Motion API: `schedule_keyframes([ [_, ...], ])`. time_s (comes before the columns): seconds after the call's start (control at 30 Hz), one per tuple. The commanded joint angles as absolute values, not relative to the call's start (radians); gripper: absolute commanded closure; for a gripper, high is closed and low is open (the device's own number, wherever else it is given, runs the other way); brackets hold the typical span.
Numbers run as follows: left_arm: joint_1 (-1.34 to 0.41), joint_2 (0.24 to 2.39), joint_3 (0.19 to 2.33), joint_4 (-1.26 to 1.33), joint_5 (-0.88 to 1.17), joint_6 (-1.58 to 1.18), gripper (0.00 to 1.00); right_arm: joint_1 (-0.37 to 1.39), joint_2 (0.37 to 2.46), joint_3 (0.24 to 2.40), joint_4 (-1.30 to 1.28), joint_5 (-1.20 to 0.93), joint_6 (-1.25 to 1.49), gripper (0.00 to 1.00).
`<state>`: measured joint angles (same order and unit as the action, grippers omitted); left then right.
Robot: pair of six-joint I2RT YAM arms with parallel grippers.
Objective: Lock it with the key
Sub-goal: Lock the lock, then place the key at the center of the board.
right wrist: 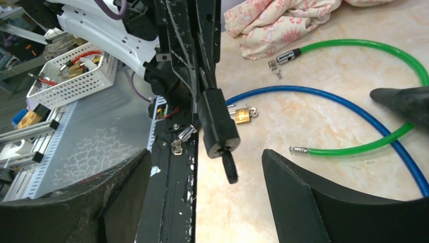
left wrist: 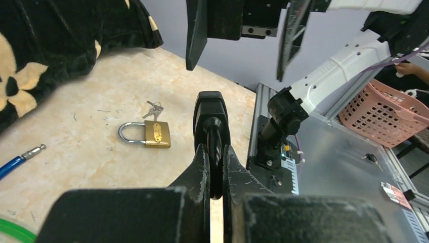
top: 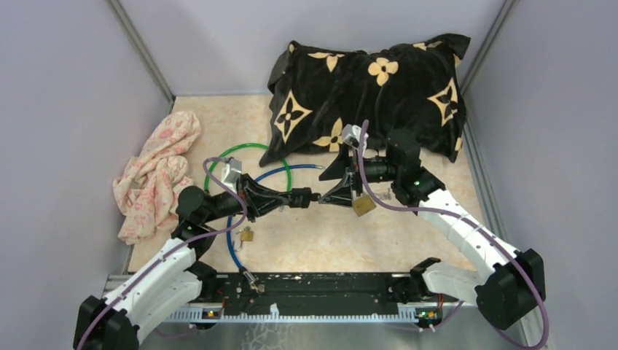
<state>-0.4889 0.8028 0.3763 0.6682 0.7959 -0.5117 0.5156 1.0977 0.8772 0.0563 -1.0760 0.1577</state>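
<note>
A: How's the left pincer (left wrist: 215, 150)?
B: Clamped tight on the black lock (right wrist: 217, 121), key (right wrist: 230, 166) sticking out; held above the counter (top: 321, 237).
A: The right pincer (left wrist: 237, 71)?
B: Jaws wide apart, facing the key; touching nothing.

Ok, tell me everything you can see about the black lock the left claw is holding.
The black lock is a small blocky body with rounded edges, matte, looking like plastic or coated metal. A black-headed key sticks out of its free end at a slight angle. The left claw is shut on its other end, holding it clear above the beige table. It points toward the right claw, whose open fingers stand either side without touching it.
</note>
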Motion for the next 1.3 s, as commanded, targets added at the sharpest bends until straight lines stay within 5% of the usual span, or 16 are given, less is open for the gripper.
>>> schedule_keyframes([
  [0.0, -0.454, 0.715, 0.365, 0.733, 0.843, -0.553, 1.0, 0.517, 1.12, 0.895, -0.028, -1.093, 0.095, 0.24],
  [0.2, -0.44, 0.691, 0.347, 0.734, 0.839, -0.58, 1.0, 0.647, 1.181, 0.941, -0.076, -1.01, 0.006, 0.33],
  [0.3, -0.437, 0.692, 0.346, 0.733, 0.841, -0.588, 1.0, 0.65, 1.197, 0.964, -0.09, -0.999, 0.005, 0.59],
  [0.4, -0.438, 0.694, 0.347, 0.732, 0.846, -0.59, 1.0, 0.65, 1.198, 0.957, -0.054, -1.006, 0.009, 0.72],
  [0.47, -0.438, 0.695, 0.347, 0.734, 0.846, -0.59, 1.0, 0.65, 1.202, 0.954, -0.045, -1.002, 0.013, 0.94],
  [0.53, -0.438, 0.698, 0.347, 0.736, 0.847, -0.59, 1.0, 0.65, 1.206, 0.948, -0.035, -1.001, 0.016, 1.0],
  [0.73, -0.409, 0.692, 0.361, 0.713, 0.854, -0.594, 1.0, 0.617, 1.186, 0.937, -0.134, -0.905, -0.034, 1.0],
  [1.0, -0.206, 0.578, 0.306, 0.626, 0.762, -0.635, 1.0, 0.228, 1.077, 0.69, 0.075, -0.746, 0.312, 1.0],
  [1.1, -0.177, 0.545, 0.267, 0.581, 0.677, -0.675, 1.0, 0.26, 1.151, 0.572, 0.214, -0.662, 0.51, 1.0],
  [1.27, -0.173, 0.51, 0.241, 0.414, 0.589, -0.705, 1.0, 0.569, 1.291, 0.547, 0.153, -0.395, 0.611, 1.0],
])
